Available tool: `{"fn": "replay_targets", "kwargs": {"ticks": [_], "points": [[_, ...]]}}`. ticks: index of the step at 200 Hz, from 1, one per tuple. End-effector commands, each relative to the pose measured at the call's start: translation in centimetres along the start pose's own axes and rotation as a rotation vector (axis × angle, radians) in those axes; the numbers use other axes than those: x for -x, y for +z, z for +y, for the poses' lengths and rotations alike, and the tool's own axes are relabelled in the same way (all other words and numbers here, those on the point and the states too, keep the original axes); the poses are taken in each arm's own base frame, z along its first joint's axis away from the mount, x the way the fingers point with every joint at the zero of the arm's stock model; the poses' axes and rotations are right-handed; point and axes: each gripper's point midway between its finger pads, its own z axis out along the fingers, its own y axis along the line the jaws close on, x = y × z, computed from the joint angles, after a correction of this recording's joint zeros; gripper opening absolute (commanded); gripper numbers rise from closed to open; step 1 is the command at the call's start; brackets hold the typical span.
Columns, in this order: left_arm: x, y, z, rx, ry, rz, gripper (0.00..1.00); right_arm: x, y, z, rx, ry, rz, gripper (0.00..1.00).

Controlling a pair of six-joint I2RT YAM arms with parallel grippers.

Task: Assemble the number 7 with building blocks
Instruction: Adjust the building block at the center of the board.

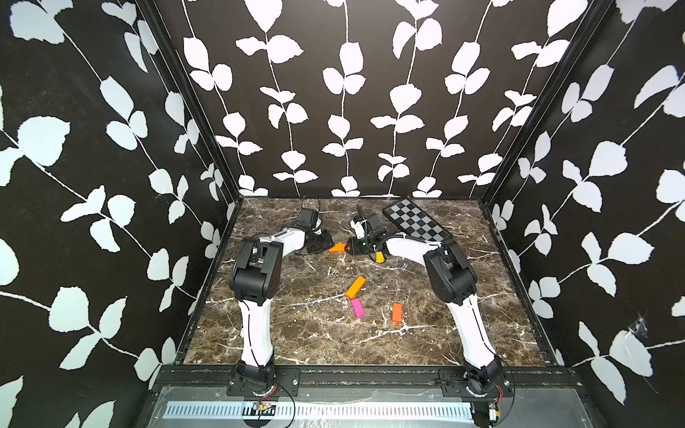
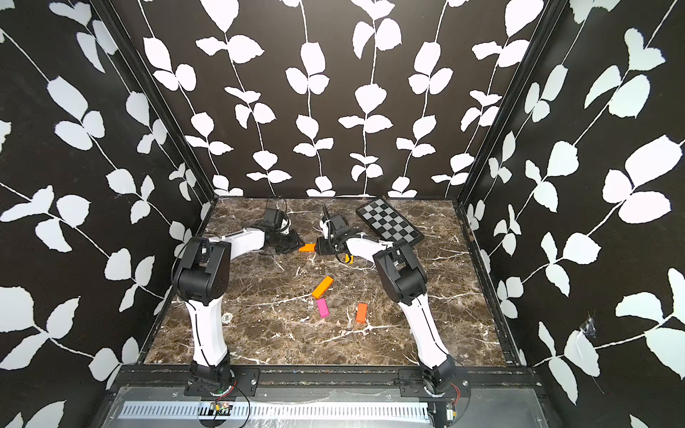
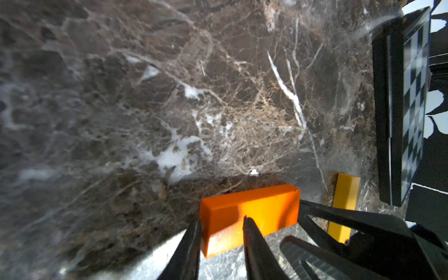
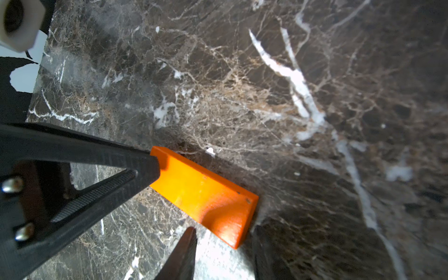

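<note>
An orange block (image 1: 337, 247) (image 2: 307, 247) sits between both grippers at the far middle of the marble table (image 1: 296, 333). My left gripper (image 1: 328, 244) (image 3: 220, 218) is shut on one end of this orange block (image 3: 249, 208), a finger on each side of its end face. My right gripper (image 1: 350, 247) (image 4: 223, 232) is closed around the other end of the block (image 4: 203, 191). A yellow block (image 1: 379, 256) (image 3: 344, 206) lies half hidden under the right arm. Nearer the front lie a second orange block (image 1: 356, 287), a pink block (image 1: 357, 307) and a red-orange block (image 1: 397, 312). No number 7 shape shows.
A black-and-grey checkered board (image 1: 417, 222) (image 3: 412, 97) lies at the back right, behind the right arm. Patterned walls close in the table on three sides. Both arms reach inward from the front rail (image 1: 370, 374).
</note>
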Motion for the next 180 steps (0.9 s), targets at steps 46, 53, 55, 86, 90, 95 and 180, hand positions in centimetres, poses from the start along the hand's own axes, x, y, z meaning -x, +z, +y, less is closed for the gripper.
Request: {"fn": "replay_targets", "kwargs": {"ticks": [46, 53, 55, 86, 90, 95, 180], "points": [[1.4, -0.5, -0.9, -0.022, 0.012, -0.027, 0.33, 0.1, 0.7, 0.5, 0.019, 0.001, 0.008, 0.37], [1.3, -0.5, -0.9, -0.022, 0.013, -0.027, 0.33, 0.1, 0.6, 0.5, 0.018, 0.000, 0.006, 0.37], [1.3, -0.5, -0.9, -0.023, 0.014, -0.027, 0.33, 0.1, 0.6, 0.5, 0.018, -0.001, 0.005, 0.37], [1.3, -0.6, -0.9, -0.019, 0.016, -0.029, 0.34, 0.3, 0.3, 0.3, 0.005, -0.004, -0.008, 0.42], [1.4, -0.6, -0.9, -0.019, 0.018, -0.030, 0.34, 0.3, 0.3, 0.3, 0.003, -0.007, -0.010, 0.43], [1.4, -0.7, -0.9, -0.017, 0.017, -0.032, 0.34, 0.4, 0.2, 0.3, 0.003, -0.009, -0.014, 0.43], [1.6, -1.5, -0.7, 0.012, 0.038, -0.050, 0.47, 1.2, -0.7, 0.6, 0.000, -0.025, -0.045, 0.55]]}}
